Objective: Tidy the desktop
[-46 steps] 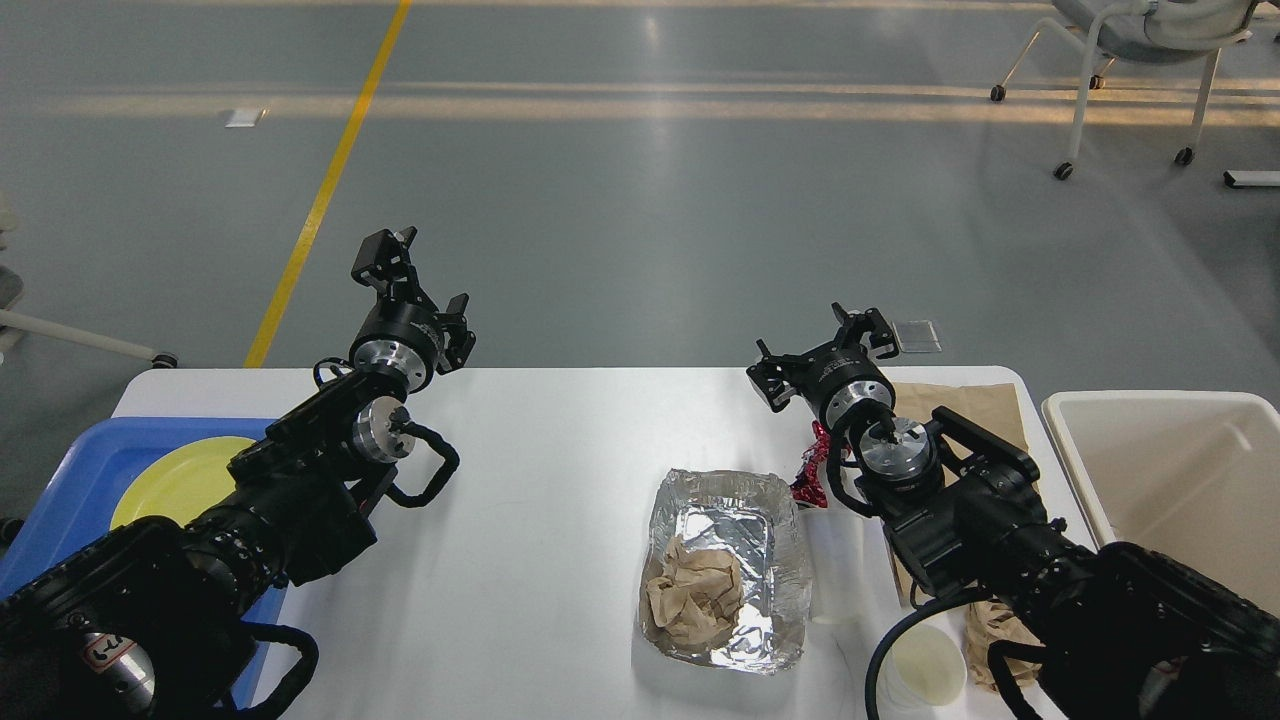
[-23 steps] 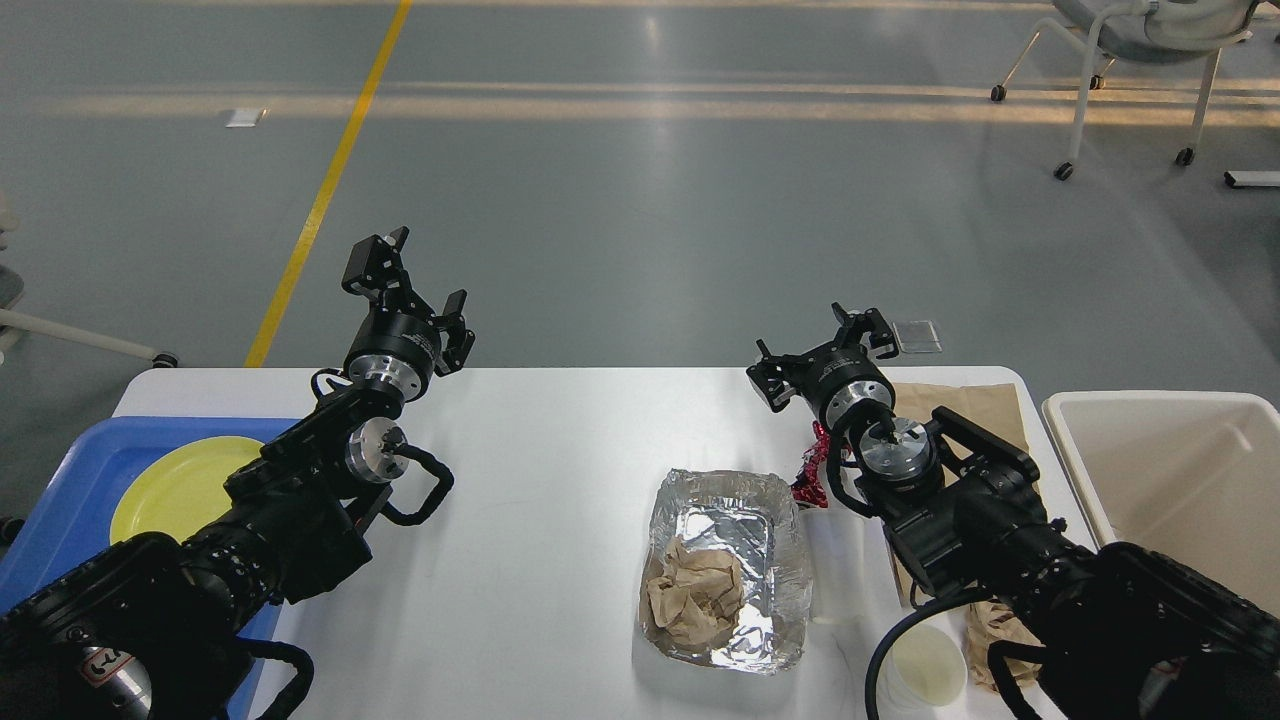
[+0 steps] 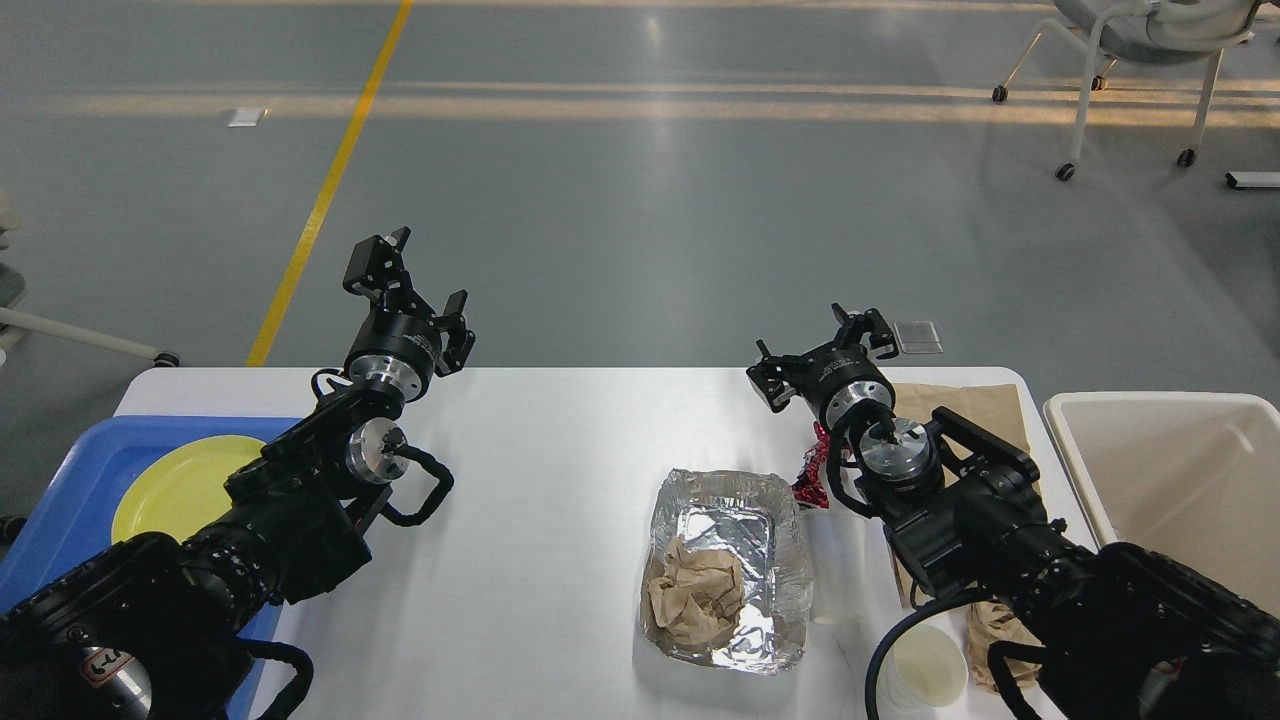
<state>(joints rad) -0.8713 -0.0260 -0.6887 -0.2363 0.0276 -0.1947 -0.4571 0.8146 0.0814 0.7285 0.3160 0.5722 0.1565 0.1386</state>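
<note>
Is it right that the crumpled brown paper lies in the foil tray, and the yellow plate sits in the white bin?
Not quite. The head view shows the yellow plate in the blue tray, not the white bin. The crumpled brown paper does lie in the foil tray.

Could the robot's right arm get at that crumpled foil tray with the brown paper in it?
Probably yes. The crumpled silver foil tray sits on the white desktop just left of the right arm, with a red crinkled wrapper between them. The right gripper is open and holds nothing, though it would have to swing back down.

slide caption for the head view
Both grippers, left and right, open above the desktop beside a foil tray.
</note>
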